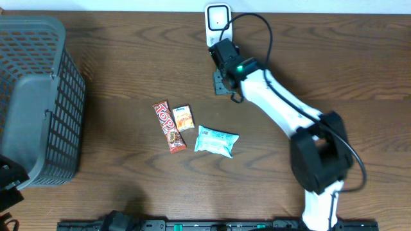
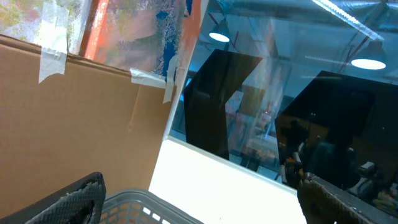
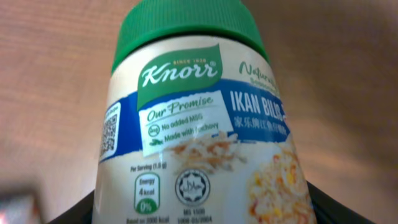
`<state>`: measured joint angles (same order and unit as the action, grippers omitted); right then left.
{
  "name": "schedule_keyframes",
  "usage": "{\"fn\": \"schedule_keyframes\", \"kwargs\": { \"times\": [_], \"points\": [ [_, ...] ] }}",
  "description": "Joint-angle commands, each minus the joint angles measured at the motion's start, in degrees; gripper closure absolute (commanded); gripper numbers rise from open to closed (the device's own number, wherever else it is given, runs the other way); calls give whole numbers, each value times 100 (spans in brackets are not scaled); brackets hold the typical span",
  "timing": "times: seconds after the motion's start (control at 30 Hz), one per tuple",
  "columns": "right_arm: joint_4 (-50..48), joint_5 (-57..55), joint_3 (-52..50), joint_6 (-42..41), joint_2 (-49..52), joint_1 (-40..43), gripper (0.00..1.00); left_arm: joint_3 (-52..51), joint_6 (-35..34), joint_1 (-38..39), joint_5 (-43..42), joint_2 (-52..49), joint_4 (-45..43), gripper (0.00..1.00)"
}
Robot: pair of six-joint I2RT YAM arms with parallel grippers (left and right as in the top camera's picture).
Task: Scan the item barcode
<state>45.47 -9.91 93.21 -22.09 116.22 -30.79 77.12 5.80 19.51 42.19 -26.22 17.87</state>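
Note:
The item is a Knorr seasoning jar (image 3: 199,124) with a green cap and a blue-banded label. It fills the right wrist view, with my right gripper (image 3: 199,218) shut on its lower body and a dark finger on each side. A QR code shows on the label's left; no barcode shows. Overhead, my right gripper (image 1: 225,80) is at the far middle of the table, just in front of the white scanner (image 1: 218,18), and the jar is hidden beneath it. My left gripper (image 2: 208,208) is open and empty, tilted upward above the basket's rim.
A grey mesh basket (image 1: 38,96) stands at the table's left, with my left arm (image 1: 9,183) by its near corner. A chocolate bar (image 1: 168,126), a small orange packet (image 1: 184,118) and a pale blue packet (image 1: 216,141) lie mid-table.

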Motion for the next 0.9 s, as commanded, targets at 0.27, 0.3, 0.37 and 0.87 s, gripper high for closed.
{"fn": "schedule_keyframes", "kwargs": {
  "times": [0.27,0.3,0.37,0.87],
  "points": [
    [1676,791,42,160,-225,-7,42,-31,-48,-9,52,46,-9,2],
    [1700,791,39,160,-225,-7,41,-31,-48,-9,52,46,-9,2],
    [1764,793,39,157,-225,-7,41,-31,-48,-9,52,46,-9,2],
    [507,417,-811,133,-221,-7,45,-31,-48,-9,52,46,-9,2]
  ]
}}
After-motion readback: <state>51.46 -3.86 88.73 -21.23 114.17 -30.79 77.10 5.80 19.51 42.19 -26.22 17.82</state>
